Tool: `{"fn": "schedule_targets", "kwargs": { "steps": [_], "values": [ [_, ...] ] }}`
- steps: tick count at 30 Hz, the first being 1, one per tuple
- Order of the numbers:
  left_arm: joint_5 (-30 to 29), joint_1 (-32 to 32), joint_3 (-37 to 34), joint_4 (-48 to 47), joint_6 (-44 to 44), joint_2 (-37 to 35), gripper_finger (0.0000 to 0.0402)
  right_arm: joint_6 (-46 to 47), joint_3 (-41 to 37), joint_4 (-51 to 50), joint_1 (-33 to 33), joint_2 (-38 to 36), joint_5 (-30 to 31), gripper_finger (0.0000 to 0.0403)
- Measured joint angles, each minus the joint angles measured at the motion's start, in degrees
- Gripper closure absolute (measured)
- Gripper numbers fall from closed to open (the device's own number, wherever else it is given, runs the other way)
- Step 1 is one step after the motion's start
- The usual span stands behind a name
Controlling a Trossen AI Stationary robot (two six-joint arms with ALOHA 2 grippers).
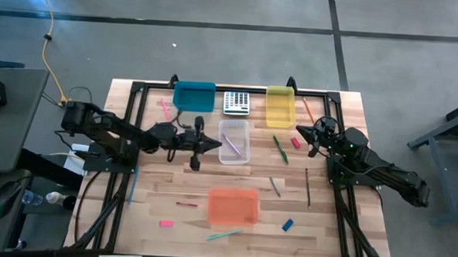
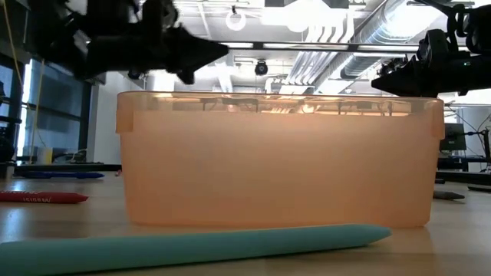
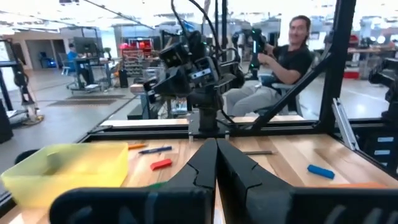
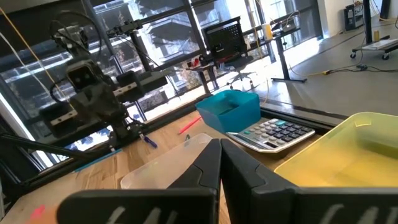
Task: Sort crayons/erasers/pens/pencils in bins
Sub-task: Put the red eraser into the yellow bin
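Four bins stand on the table: teal [image 1: 194, 96], yellow [image 1: 280, 106], clear [image 1: 234, 141] with a purple pen [image 1: 230, 142] lying in it, and orange [image 1: 233, 205]. My left gripper [image 1: 215, 146] hovers shut at the clear bin's left side and holds nothing that shows. My right gripper [image 1: 300, 132] hovers shut right of the yellow bin, above a red eraser [image 1: 295, 142]. On the bare wood lie a green pen [image 1: 280, 148], a dark crayon [image 1: 308, 186], a blue eraser [image 1: 287, 224], a pink eraser [image 1: 166, 223] and a red crayon [image 1: 185, 204].
A grey-keyed calculator [image 1: 236, 102] sits between the teal and yellow bins. A second green pen [image 2: 192, 245] lies in front of the orange bin [image 2: 280, 161], and a blue pen [image 1: 132, 188] lies near the left frame rail. A person sits beyond the table.
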Motion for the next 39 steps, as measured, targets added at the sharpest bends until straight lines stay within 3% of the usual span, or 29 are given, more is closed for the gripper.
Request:
{"fn": "schedule_targets", "kwargs": {
  "steps": [9,28,39],
  "values": [
    [-3.4,1.3,-7.2,7.9,-4.6,-0.9,0.0401,-0.4,0.0,0.0,0.0,0.0,0.0,0.0402],
    [-3.3,5.4,-7.3,7.1,-4.6,-0.9,0.0401,2.6,0.0,2.1,-0.1,0.0,0.1,0.0402],
    [-6.3,5.4,-12.6,14.1,-3.5,-0.9,0.0401,-7.9,0.2,0.9,2.6,2.6,5.2,0.0402]
  ]
}}
